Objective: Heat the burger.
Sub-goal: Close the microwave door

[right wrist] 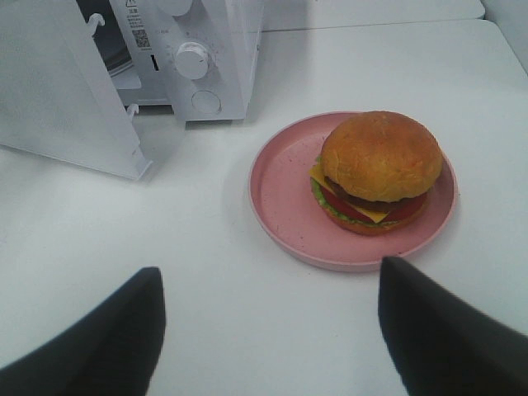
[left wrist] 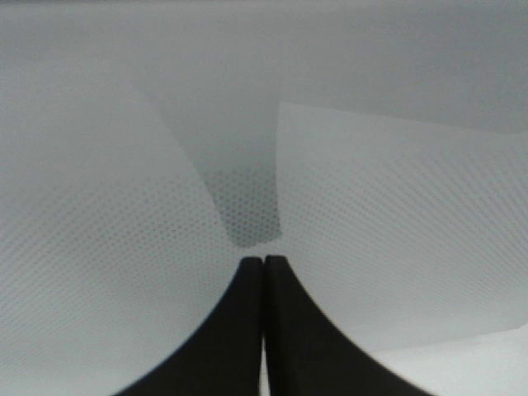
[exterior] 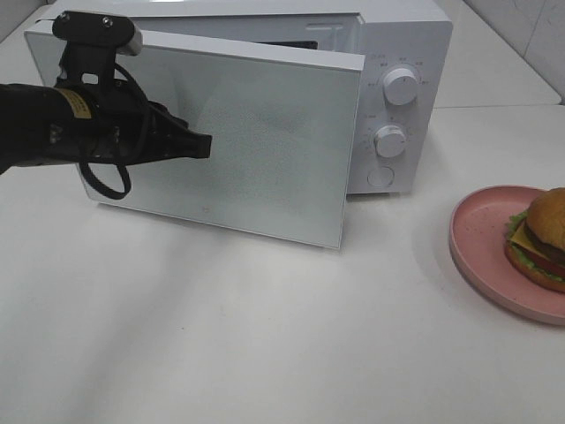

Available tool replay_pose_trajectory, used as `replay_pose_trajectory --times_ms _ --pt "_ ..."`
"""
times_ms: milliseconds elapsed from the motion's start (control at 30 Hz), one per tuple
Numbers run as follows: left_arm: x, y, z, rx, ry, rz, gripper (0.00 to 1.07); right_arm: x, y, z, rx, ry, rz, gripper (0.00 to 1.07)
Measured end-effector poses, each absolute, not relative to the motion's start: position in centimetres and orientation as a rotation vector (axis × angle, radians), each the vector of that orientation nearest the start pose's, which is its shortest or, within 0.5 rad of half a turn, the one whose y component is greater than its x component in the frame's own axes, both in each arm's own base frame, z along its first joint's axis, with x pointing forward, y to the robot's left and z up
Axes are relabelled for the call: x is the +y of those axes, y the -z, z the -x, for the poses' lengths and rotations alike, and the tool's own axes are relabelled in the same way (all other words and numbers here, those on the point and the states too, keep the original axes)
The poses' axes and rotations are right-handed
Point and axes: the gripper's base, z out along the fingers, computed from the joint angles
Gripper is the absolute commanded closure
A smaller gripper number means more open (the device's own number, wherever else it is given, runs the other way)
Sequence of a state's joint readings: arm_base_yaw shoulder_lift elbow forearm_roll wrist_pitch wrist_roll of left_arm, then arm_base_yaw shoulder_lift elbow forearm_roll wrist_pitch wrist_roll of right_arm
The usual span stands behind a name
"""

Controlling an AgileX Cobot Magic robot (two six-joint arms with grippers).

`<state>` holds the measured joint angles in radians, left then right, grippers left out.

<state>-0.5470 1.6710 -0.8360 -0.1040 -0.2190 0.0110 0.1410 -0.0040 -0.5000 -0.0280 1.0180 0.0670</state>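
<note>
One burger (exterior: 540, 238), one pink plate (exterior: 484, 243), one microwave (exterior: 397, 97).
Left gripper (exterior: 201, 146) is pinched closed against the microwave door (exterior: 265, 150), holding nothing; right gripper (right wrist: 268, 330) spread wide, empty.

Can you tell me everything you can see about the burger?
The burger is round, with a shiny golden-brown bun on top. Under it peek yellow cheese, a dark patty, red tomato and green lettuce, then a bottom bun. It sits upright and whole on a pink speckled plate, toward one side rather than in the middle. The plate rests on the white table, off to the side of the microwave's front. Nothing else touches the burger.
</note>
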Motion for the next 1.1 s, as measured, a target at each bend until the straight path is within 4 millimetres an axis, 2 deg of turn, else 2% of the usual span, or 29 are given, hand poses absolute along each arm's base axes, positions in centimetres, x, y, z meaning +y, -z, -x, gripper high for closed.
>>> replay_pose_trajectory --times_ms 167,300,333,367,600,767,833,933,1000,1100 --pt "-18.7 -20.0 -30.4 2.057 0.368 -0.476 1.06 -0.3 -28.1 0.3 1.997 -0.1 0.073 0.4" --pt "-21.0 -20.6 -31.1 2.009 0.393 -0.535 1.06 -0.3 -28.1 0.3 1.997 -0.1 0.073 0.41" --pt "-21.0 -20.6 -31.1 2.009 0.393 -0.535 1.06 -0.3 -28.1 0.3 1.997 -0.1 0.073 0.41" --pt "-22.1 -20.7 -31.5 1.986 0.397 -0.574 1.06 -0.3 -28.1 0.3 1.997 -0.1 0.073 0.41" --pt "-24.4 -20.2 -32.9 1.954 0.395 -0.651 1.06 -0.3 -28.1 0.3 1.997 -0.1 0.073 0.41" --pt "-26.0 -19.0 -33.8 1.992 0.385 -0.701 1.06 -0.3 -28.1 0.3 1.997 -0.1 0.073 0.41" --pt "-27.6 -18.5 -34.4 2.028 0.376 -0.754 1.06 -0.3 -28.1 0.3 1.997 -0.1 0.073 0.41" --pt "-28.0 -18.4 -34.4 2.041 0.371 -0.769 1.06 -0.3 -28.1 0.3 1.997 -0.1 0.073 0.41" --pt "-29.3 -18.4 -35.0 2.078 0.367 -0.796 1.06 -0.3 -28.1 0.3 1.997 -0.1 0.073 0.41" --pt "-29.6 -18.4 -35.2 2.092 0.371 -0.789 1.06 -0.3 -28.1 0.3 1.997 -0.1 0.073 0.41"
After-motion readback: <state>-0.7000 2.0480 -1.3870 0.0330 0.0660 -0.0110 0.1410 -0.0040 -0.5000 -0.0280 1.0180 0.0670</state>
